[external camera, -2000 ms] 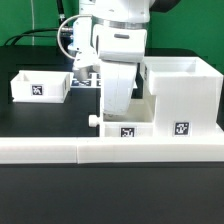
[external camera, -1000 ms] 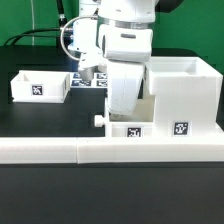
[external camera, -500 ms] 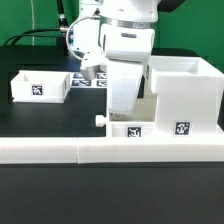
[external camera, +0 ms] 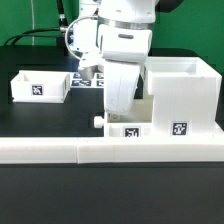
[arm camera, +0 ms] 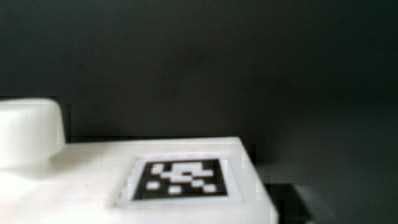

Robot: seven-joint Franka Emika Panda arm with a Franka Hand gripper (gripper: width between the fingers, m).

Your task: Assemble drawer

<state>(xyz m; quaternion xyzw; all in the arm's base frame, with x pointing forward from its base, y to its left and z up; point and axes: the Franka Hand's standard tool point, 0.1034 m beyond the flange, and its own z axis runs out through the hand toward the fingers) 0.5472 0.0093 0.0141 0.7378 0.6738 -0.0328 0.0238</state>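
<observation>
Exterior view: gripper (external camera: 120,113) down inside near tray (external camera: 132,131), tray touching housing (external camera: 186,92), already partly inserted. Fingers hidden, can't tell grip. Second tray (external camera: 38,88) parked well apart. Rail (external camera: 60,150) fronts both, likely as backstop.

housing (external camera: 185,100) beside arm (external camera: 125,50), rail (external camera: 110,152) in front
</observation>
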